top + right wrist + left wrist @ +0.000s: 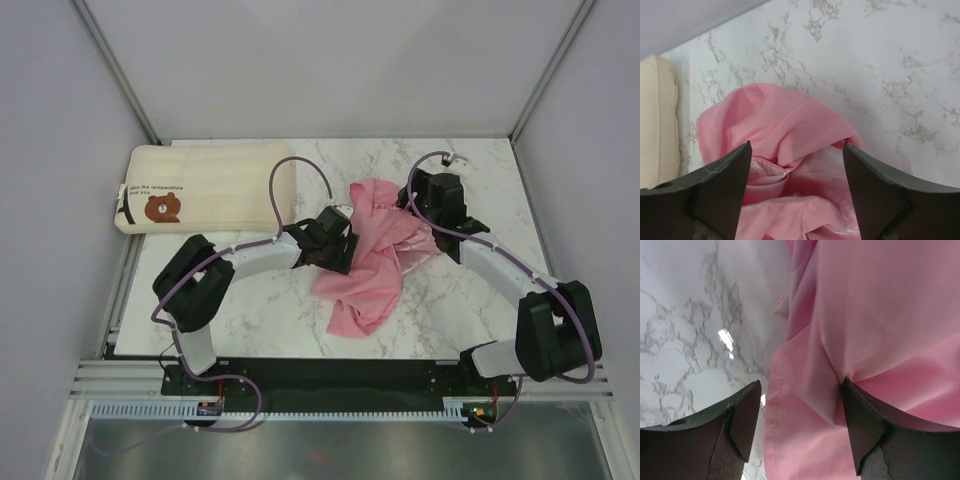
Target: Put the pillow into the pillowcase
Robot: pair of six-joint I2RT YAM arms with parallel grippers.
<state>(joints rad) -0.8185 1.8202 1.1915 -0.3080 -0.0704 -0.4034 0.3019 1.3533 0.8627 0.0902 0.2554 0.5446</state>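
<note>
Pillowcase (372, 262) lies crumpled at the middle of the marble table (490, 185), long axis near-to-far, its left hem between the left gripper's (800, 425) wide-spread jaws, its far bunch below the right gripper's (797, 187) wide-spread jaws, with the pillow (205, 188) well apart at far left.

The left claw (801, 390), fingers (735, 425) spread, straddles the pink pillowcase (880, 315) edge on the marble table (690, 315).

A robotics lab cell. Grey panels (340, 60) on aluminium posts (113, 65) wall the marble-look table (260, 310) bearing the left arm (195, 285) and right arm (555, 335).
</note>
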